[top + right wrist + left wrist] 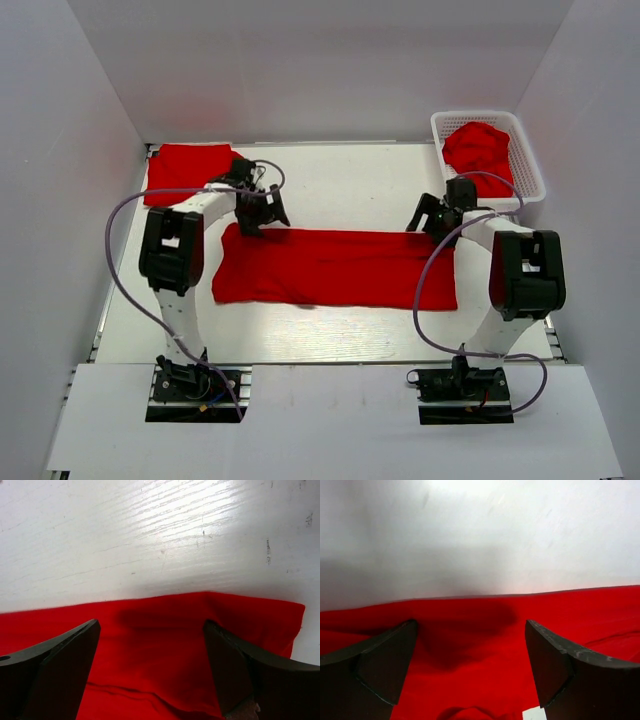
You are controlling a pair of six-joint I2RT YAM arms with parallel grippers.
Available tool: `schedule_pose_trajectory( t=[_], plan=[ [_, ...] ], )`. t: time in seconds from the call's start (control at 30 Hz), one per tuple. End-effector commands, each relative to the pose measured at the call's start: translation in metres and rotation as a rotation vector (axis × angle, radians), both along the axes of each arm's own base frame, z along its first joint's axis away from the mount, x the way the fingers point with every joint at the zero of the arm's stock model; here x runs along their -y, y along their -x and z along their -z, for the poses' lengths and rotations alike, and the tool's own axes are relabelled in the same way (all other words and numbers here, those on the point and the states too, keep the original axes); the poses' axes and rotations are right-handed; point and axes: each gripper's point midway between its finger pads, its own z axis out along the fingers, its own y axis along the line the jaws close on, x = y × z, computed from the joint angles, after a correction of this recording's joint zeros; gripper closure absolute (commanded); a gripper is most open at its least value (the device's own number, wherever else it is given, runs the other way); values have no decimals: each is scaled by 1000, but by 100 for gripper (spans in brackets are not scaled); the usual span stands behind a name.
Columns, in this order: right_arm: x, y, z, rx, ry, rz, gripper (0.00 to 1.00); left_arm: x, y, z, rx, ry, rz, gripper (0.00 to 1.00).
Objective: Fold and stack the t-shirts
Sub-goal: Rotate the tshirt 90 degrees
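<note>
top view: a long folded t-shirt [335,267] lies across the middle of the desk [340,185]. a second folded t-shirt [190,172] sits at 10 o'clock, and a crumpled t-shirt [478,148] fills the white basket [527,160] at 2 o'clock. the left claw [262,212] and right claw [432,216] hang over the long shirt's far corners.
left wrist: jaws spread, empty, above the shirt's far edge.
right wrist: jaws spread, empty, over its far right corner.

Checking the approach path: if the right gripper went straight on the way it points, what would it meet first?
Likely the spread t-shirt: the right gripper, jaws open, points down at its far edge near the corner, with the table directly beneath the cloth. Depth is hard to judge.
</note>
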Motion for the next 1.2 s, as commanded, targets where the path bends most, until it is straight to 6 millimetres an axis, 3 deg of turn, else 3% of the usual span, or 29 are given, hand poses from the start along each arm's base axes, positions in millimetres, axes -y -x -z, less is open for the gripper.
schedule_pose_trajectory(
  t=[0.0,0.03,0.07,0.1,0.13,0.17,0.2,0.23,0.27,0.3,0.33,0.37,0.43,0.47,0.5,0.53,0.57,0.63,0.73,0.83,0.87,0.9,0.93,0.97,1.0,1.1,1.13,1.17],
  plan=[
    [12,26,20,-56,56,-26,10,-10,-10,54,-64,-110,66,0],
    [6,23,15,-23,38,-50,10,0,-19,55,-50,-94,97,0],
    [3,23,5,9,19,-73,10,16,-42,40,4,-29,128,0],
    [-1,31,11,2,12,-93,10,26,-46,57,-22,-10,147,0],
    [-4,35,11,1,-1,-105,10,32,-58,59,-9,10,155,0],
    [-10,39,6,13,-11,-124,10,51,-88,38,74,49,179,0],
    [-16,59,16,-48,-25,-147,10,61,-88,65,30,49,207,0],
    [-20,65,16,-67,-34,-146,10,71,-100,67,46,61,220,0],
    [-33,77,19,-94,-58,-191,10,92,-135,35,169,107,255,0],
    [-40,92,22,-136,-66,-222,10,109,-141,36,187,127,284,0],
    [-61,112,27,-173,-72,-306,10,128,-148,54,196,188,303,0],
    [-69,122,29,-186,-68,-377,10,141,-173,27,302,242,306,0],
    [-104,165,29,-281,-123,-559,10,175,-190,9,445,367,323,0],
    [-112,179,29,-311,-141,-610,10,180,-196,-1,450,425,264,0],
    [-108,200,31,-374,-101,-664,10,190,-197,-1,464,460,261,0],
    [-117,205,26,-355,-41,-732,10,200,-205,-18,525,494,265,0],
    [-118,208,18,-329,-21,-790,10,203,-209,-23,539,528,242,0],
    [-139,216,-2,-259,-83,-940,10,226,-207,-36,594,575,265,0],
    [-162,219,-33,-171,-191,-1035,10,229,-213,-67,677,565,251,0],
    [-189,205,-68,-21,-295,-1075,10,233,-214,-99,770,539,287,0],
    [-196,193,-78,40,-302,-1073,10,229,-213,-118,783,517,283,0],
    [-198,184,-84,78,-293,-1055,10,226,-214,-133,836,485,307,0],
    [-201,181,-87,85,-295,-1038,10,224,-210,-135,838,468,319,0],
    [-201,162,-96,133,-246,-993,10,220,-210,-147,861,452,316,0],
    [-202,157,-99,147,-243,-972,10,215,-207,-178,917,424,325,0],
    [-198,128,-109,193,-177,-850,10,200,-204,-205,936,343,298,0],
    [-198,123,-112,205,-169,-832,10,192,-198,-229,970,311,297,0],
    [-193,112,-110,202,-139,-762,10,187,-194,-237,976,292,288,0]
  ],
)
